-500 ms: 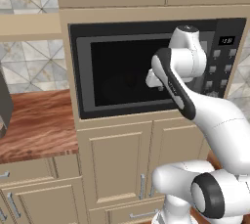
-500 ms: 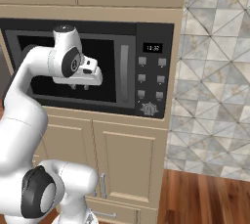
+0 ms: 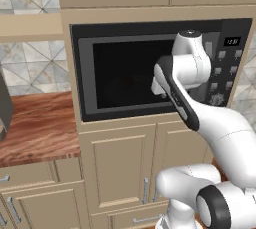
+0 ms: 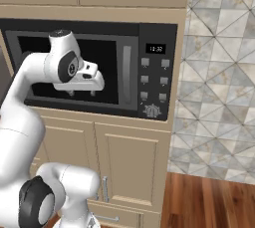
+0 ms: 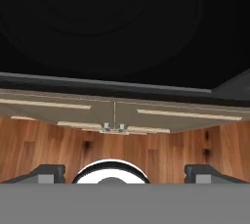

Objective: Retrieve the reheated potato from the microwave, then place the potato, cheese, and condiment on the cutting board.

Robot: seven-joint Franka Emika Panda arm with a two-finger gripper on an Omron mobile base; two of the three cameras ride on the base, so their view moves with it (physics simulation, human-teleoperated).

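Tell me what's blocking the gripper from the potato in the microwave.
The microwave door is shut. Its dark glass stands between the open gripper, which hangs in front of it, and the inside. The potato cannot be seen.

Glossy white rounded arm links with dark grey joint rings; white hand block carrying a gripper [image 4: 81, 92] with two small dark grey finger tips [image 5: 48, 173].

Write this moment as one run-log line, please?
phase: reaching toward microwave | door: closed | gripper: open, empty, pointing down in front of the door glass | potato: not visible
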